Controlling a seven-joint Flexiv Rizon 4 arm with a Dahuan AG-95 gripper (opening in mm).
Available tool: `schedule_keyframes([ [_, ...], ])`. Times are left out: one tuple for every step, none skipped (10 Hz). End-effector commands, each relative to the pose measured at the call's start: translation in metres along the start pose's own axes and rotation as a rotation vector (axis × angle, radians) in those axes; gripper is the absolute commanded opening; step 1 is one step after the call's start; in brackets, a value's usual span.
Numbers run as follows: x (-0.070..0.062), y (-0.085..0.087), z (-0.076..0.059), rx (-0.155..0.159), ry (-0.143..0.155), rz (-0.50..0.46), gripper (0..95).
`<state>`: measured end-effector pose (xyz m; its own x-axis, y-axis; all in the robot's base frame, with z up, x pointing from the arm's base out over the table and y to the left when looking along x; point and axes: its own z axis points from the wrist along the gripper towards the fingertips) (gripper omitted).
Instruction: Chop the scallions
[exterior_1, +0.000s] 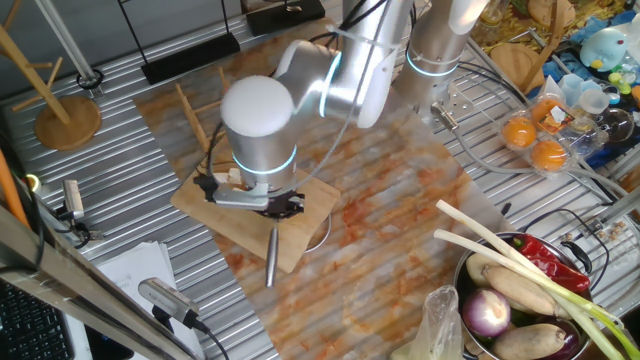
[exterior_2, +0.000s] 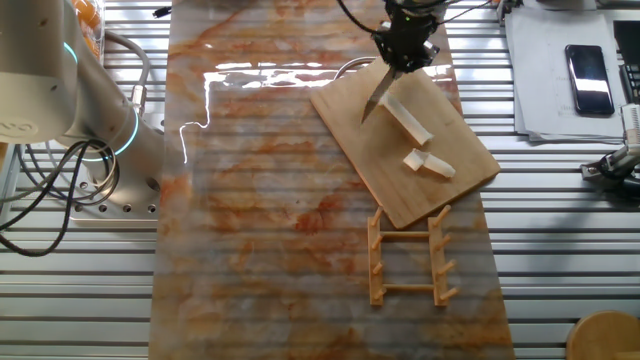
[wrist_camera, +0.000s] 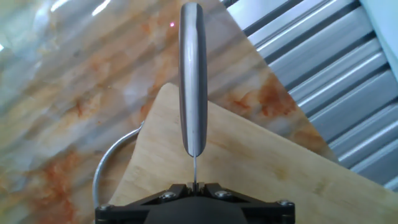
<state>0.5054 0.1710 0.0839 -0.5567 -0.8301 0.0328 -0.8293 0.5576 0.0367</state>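
Scallions (exterior_2: 409, 118) lie diagonally on the board (exterior_2: 450, 170), just lower right of the hand (exterior_2: 405, 52) pinching the knife (exterior_2: 378, 96).

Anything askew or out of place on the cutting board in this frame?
Nothing stands out. The tool holds the knife over the cutting board. The scallions lie on the board in two pieces, the shorter one lying apart. The board itself sits at an angle to the mat.

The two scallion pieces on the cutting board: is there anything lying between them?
No. In the other fixed view, only bare wood of the cutting board shows between the longer scallion piece and the shorter one. The knife is held above the board near the longer piece.
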Motion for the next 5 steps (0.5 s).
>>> schedule_keyframes([
  [0.005, -0.01, -0.022, 0.021, -0.04, 0.144, 0.0],
  [0.011, -0.015, -0.025, 0.054, -0.045, 0.18, 0.0],
  [0.019, -0.02, -0.029, 0.082, -0.047, 0.248, 0.0],
  [0.023, -0.023, -0.031, 0.112, -0.033, 0.289, 0.0],
  [0.029, -0.027, -0.032, 0.159, -0.051, 0.287, 0.0],
])
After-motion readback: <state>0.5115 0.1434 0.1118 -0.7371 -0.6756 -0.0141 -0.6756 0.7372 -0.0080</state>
